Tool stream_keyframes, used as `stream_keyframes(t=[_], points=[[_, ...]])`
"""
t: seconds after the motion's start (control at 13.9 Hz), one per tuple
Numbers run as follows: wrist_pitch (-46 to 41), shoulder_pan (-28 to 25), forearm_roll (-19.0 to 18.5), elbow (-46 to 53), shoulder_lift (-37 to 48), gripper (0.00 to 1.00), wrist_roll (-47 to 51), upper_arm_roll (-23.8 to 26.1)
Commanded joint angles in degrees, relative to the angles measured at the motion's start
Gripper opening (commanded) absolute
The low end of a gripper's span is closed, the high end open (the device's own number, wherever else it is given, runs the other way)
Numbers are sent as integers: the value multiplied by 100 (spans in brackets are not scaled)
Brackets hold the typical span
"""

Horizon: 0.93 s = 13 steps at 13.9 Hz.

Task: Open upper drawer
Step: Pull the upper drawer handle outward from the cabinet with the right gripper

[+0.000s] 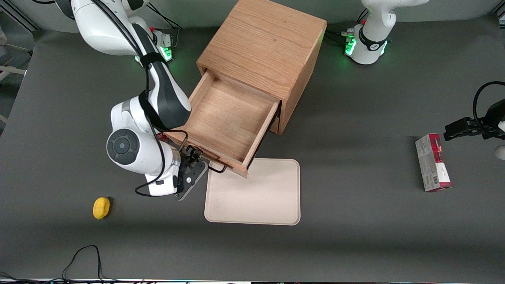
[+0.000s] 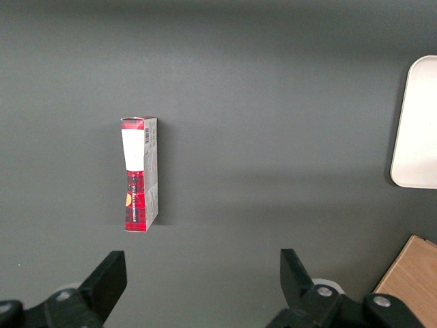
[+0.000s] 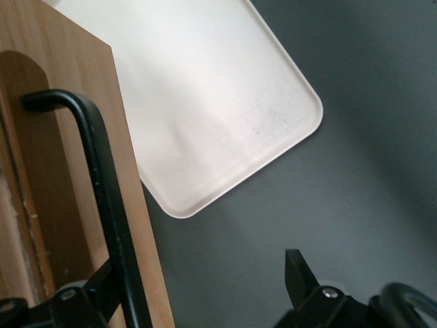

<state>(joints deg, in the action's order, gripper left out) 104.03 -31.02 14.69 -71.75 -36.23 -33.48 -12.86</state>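
A dark grey desk (image 1: pixel 355 236) carries an oak cabinet (image 1: pixel 268 43), a beige tray (image 1: pixel 260 197) in front of it, a yellow sponge-like lump (image 1: pixel 101 207) (toward the working arm's end) and a red-and-white carton (image 1: pixel 432 162). The tool (image 1: pixel 193 159) sits at the drawer front.

Pulled-out light-wood upper drawer (image 1: pixel 230 118) overhangs the flat beige tray (image 1: pixel 256 195); right arm's gripper (image 1: pixel 197 159) sits at its black wire handle (image 3: pixel 102 198).

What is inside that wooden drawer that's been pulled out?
Nothing visible: the upper drawer shows only bare wood. The right arm covers the corner toward its end. The gripper sits at the black handle, fingers open around it. The tray lies partly under the drawer's front.
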Motion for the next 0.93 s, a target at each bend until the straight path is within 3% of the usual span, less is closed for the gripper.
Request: stream_keyframes(t=[0.0,0.22,0.57,0.86], points=[[-93,78,157,293,-156,100,-150,21],[-128,78,140,319,-42,100,-115,3],[-1207,245,96,1224,81,100,-62,-76],[-1726,386,78,1181,677,100,77,-277]])
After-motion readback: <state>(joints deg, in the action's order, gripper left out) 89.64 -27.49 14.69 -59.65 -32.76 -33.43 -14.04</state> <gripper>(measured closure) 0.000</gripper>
